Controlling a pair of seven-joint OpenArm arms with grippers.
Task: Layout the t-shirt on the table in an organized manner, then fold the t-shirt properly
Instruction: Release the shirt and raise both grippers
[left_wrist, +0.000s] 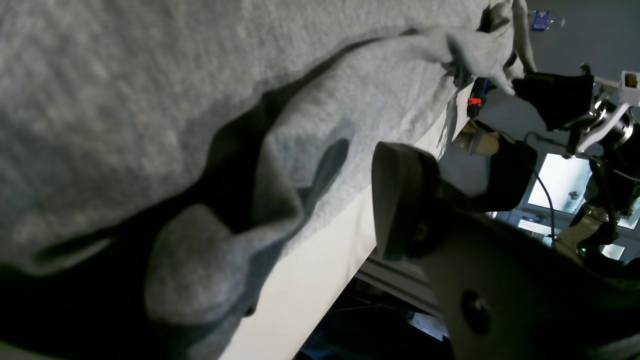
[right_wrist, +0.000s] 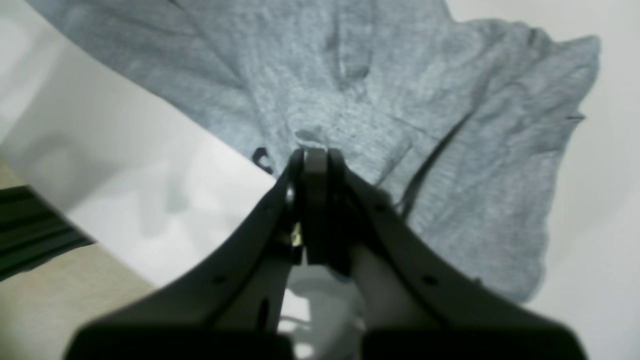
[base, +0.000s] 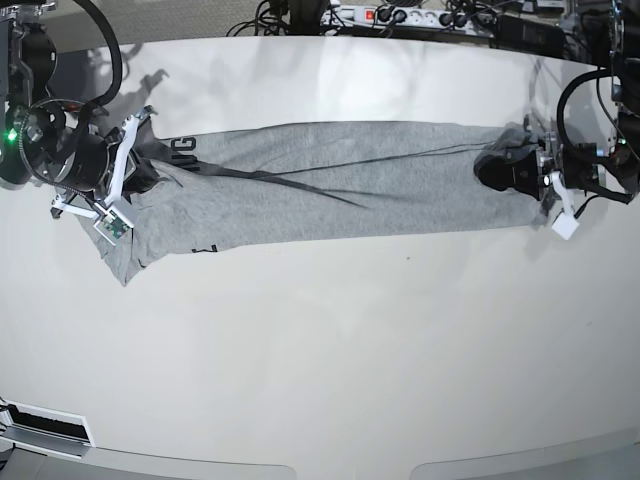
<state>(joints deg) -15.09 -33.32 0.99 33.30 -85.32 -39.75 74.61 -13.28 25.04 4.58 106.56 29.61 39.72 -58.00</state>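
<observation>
The heather-grey t-shirt (base: 330, 185) lies stretched in a long band across the white table (base: 320, 350), with black lettering (base: 185, 150) near its left end. My right gripper (base: 140, 178) is at that left end. In the right wrist view it (right_wrist: 315, 152) is shut on a pinch of the t-shirt (right_wrist: 450, 150). My left gripper (base: 500, 168) is at the shirt's right end. In the left wrist view one finger (left_wrist: 400, 200) stands clear of the t-shirt (left_wrist: 125, 100) with bare table (left_wrist: 310, 280) between them. The other finger is hidden under a fold.
A power strip and cables (base: 400, 15) lie along the table's far edge. The table's edge runs close beside my left gripper, with dark floor (left_wrist: 360, 325) below it. The right arm (left_wrist: 555, 100) shows far off in the left wrist view.
</observation>
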